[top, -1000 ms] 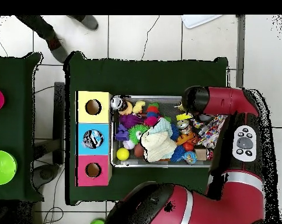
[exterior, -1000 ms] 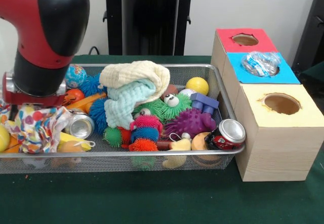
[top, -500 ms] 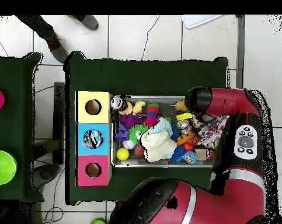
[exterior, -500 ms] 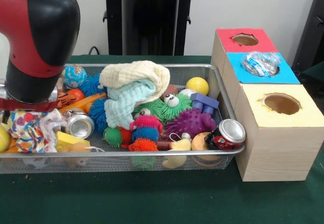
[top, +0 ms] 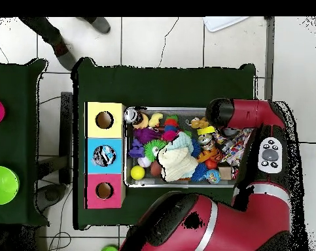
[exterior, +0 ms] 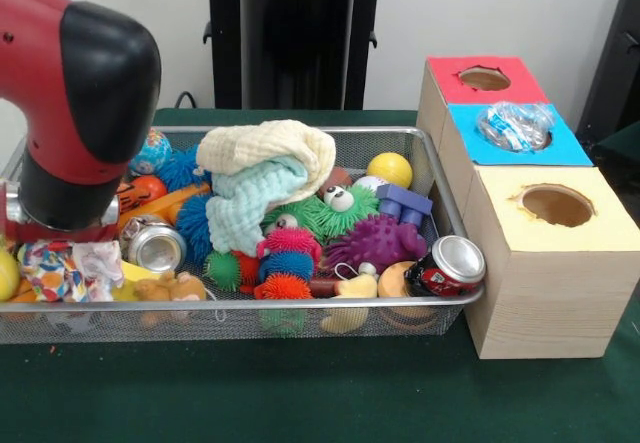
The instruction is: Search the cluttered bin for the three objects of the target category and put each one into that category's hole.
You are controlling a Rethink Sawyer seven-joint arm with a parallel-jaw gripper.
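Visibly 2 cans [exterior: 158, 245] [exterior: 447, 265], 3 boxes [exterior: 553, 263] [exterior: 512, 135] [exterior: 482, 81].

From my station I see the arm [exterior: 75, 103] as glossy red shells with a rounded black cap on the front elbow housing and a black cylindrical section beneath it. Below that sits a silver metal ring over a thin red band. From above, the links [top: 252, 170] are bulky red casings with black joints, and a pale grey curved stripe crosses the base shell. A light grey oval control pad [top: 270, 155] carries several dark buttons.
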